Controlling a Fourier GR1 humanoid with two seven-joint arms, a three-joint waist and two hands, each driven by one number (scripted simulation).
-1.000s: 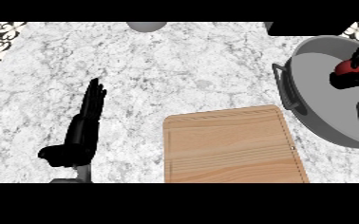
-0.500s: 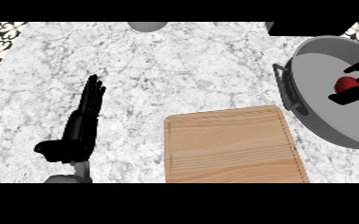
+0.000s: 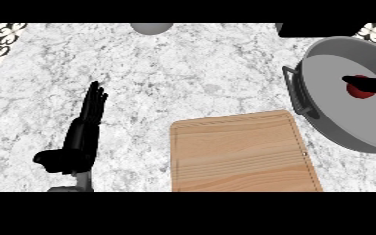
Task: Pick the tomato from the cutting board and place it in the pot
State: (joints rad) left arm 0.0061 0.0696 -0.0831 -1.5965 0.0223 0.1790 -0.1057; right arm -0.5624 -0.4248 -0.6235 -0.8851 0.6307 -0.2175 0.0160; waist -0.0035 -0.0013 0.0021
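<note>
The red tomato [image 3: 361,91] lies inside the grey pot [image 3: 327,59] at the right edge of the head view. Only a small black part of my right hand [image 3: 357,80] shows there, lying across the tomato's top; the rest is out of the picture. Whether it holds the tomato I cannot tell. The wooden cutting board [image 3: 242,154] lies at the lower middle with nothing on it. My left hand [image 3: 82,129] rests open at the lower left of the marble counter, fingers pointing away from me, far from the board and pot.
The pot's dark side handle [image 3: 292,87] faces the board's upper right corner. A grey round object [image 3: 152,27] sits at the counter's far edge. A black object [image 3: 323,29] lies at the top right, behind the pot.
My right hand has drawn back toward the right edge, so less of it shows. The tomato now sits lower in the pot. My left hand has shifted slightly.
</note>
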